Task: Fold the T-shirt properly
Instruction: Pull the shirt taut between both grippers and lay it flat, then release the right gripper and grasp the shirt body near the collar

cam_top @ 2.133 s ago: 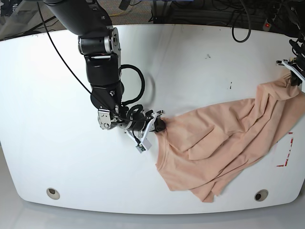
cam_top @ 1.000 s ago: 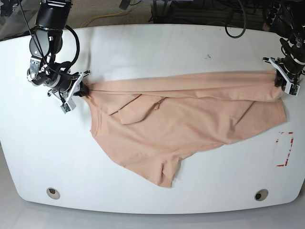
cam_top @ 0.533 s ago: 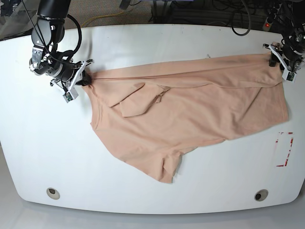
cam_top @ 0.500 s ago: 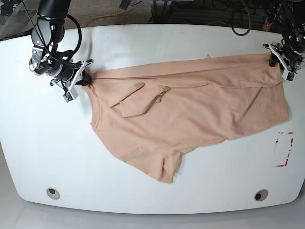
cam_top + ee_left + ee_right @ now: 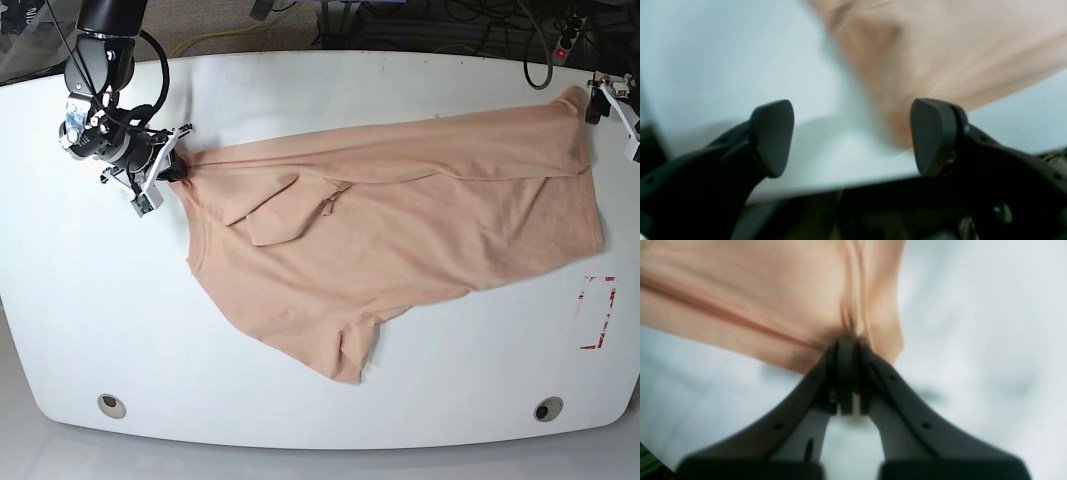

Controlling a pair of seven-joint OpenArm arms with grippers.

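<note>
T-shirt (image 5: pixel 400 220) spans right gripper (image 5: pixel 172 165) to left gripper (image 5: pixel 610 105).

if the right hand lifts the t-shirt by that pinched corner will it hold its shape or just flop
Probably flops: the T-shirt lies wrinkled, one flap folded over itself. Fabric bunches into pleats at the right hand, so it likely drapes. It looks thin, so probably light.

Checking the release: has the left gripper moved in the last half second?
Yes. The left gripper has opened and pulled back toward the table's far right edge, off the T-shirt.
</note>
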